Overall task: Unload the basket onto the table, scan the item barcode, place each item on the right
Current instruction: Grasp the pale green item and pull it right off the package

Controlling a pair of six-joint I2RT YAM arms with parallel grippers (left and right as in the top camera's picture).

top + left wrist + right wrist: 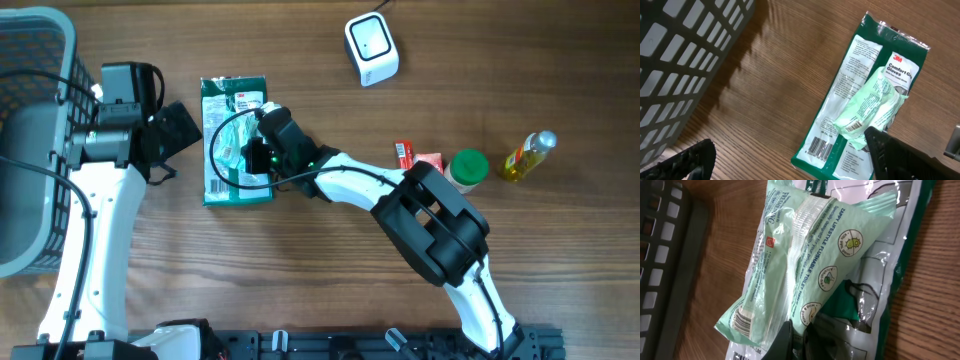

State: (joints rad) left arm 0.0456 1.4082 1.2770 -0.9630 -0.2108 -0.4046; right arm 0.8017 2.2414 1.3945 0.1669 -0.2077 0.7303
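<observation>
Early days: nothing scanned yet, with the wipes packet [805, 255] lying on the gloves pack [235, 95] left of centre in the overhead view, well apart from the scanner [371, 48] at upper right. Pinched shut at the right gripper [799, 334], seemingly on the packet's lower edge. Spread wide and empty at the left gripper [787, 150], just beside the pack.

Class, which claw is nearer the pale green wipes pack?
Right. The right claw is shut on the wipes pack; the left claw hangs open beside it, apart.
</observation>
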